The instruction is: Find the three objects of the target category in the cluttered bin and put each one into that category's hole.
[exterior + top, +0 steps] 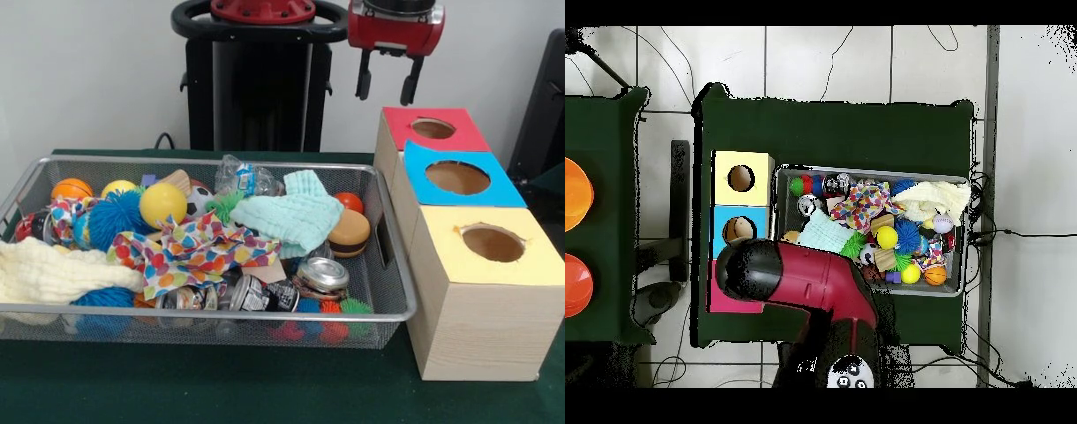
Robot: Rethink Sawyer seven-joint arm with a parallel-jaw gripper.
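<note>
far left of the front view, a cream cloth (53, 272) drapes over the wire bin (393, 291), beside a fuzzy blue ball (113, 219) and a yellow ball (162, 204). centre, a polka-dot cloth (199, 254) sprawls over jars, and a mint cloth (291, 217) covers part of a crushed plastic bottle (247, 179). a toy burger (350, 233) sits by the bin's right wall. upper right, the gripper (386, 81) hangs released, empty, above the red box (428, 132); blue box (455, 181) and yellow box (494, 265) stand in a row on the dark green table (265, 389). white wall behind.
</note>
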